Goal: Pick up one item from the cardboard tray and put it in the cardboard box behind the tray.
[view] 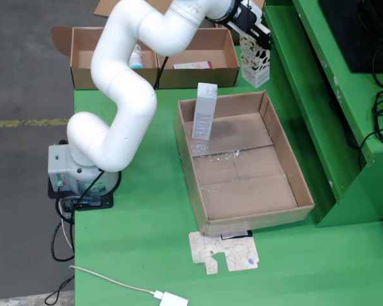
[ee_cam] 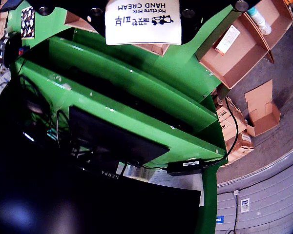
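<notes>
In the fixed view my gripper (view: 254, 33) is shut on a white hand cream box with black spots (view: 255, 61) and holds it in the air above the tray's far right corner, just right of the cardboard box (view: 198, 75). The same hand cream box (ee_cam: 142, 22) fills the top of the wrist view between the jaws. The cardboard tray (view: 293, 172) lies on the green table. A tall white carton (view: 204, 111) stands upright in the tray's far left part.
The cardboard box holds a small bottle (view: 135, 58) and a flat packet (view: 193, 65). A green shelf unit (view: 345, 95) stands right of the tray. A flat cardboard cut-out (view: 225, 252) and a white cable plug (view: 171, 298) lie at the table's front.
</notes>
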Action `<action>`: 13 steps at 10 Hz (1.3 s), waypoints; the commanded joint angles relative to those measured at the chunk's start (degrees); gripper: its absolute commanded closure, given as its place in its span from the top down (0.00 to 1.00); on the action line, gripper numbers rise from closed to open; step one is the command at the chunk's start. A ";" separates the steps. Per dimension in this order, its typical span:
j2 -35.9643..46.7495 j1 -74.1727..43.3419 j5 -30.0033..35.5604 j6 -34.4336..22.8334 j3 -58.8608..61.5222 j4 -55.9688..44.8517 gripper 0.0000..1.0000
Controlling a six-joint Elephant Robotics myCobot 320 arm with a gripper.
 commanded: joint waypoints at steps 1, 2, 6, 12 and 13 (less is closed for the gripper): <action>3.78 4.95 -0.11 1.86 1.40 -3.54 0.00; 4.73 7.31 -0.06 2.68 1.40 -6.05 0.00; 5.64 13.35 -0.77 3.66 1.40 -7.66 0.00; -0.54 20.18 -6.84 -0.86 1.40 7.10 0.00; -5.05 22.10 -11.58 -4.39 1.40 16.57 0.00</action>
